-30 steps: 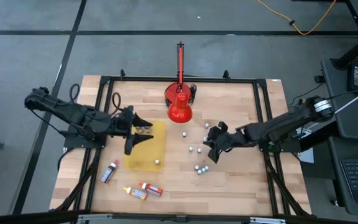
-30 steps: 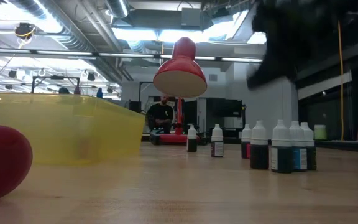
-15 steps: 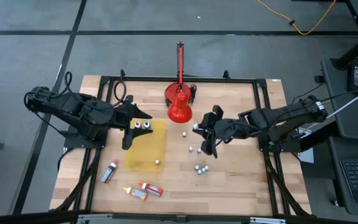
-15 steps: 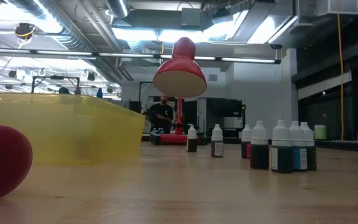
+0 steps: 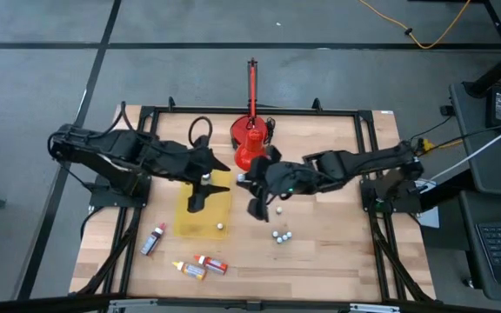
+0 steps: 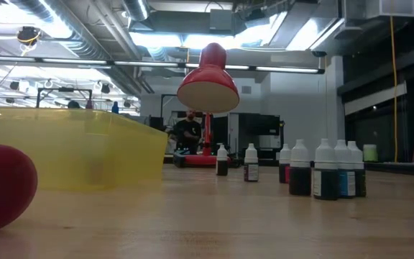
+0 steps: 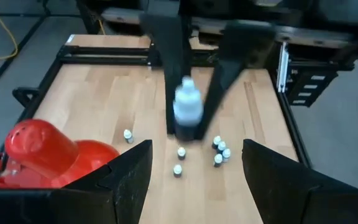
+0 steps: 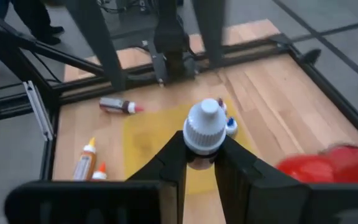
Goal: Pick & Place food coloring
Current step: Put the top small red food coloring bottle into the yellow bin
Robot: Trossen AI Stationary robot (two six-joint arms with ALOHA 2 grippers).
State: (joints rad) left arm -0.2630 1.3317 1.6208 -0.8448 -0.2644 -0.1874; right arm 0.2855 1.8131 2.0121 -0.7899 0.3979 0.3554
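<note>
Item: 1 food coloring bottle [image 8: 202, 134], standing upright, pale cap pointing up, long axis vertical, beside the yellow tray [image 5: 217, 209]. Right hand [image 8: 201, 163] is pinching it. Left hand [image 7: 194, 165] is hovering spread above the tray.

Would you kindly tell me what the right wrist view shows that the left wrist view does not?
Only the right wrist view: the yellow tray beneath the held bottle, and the lying bottles on the wood beyond it. Only the left wrist view: the upright bottles grouped on the table, seen past the open left gripper. Both: that bottle clamped in the right gripper, and the red lamp.
</note>
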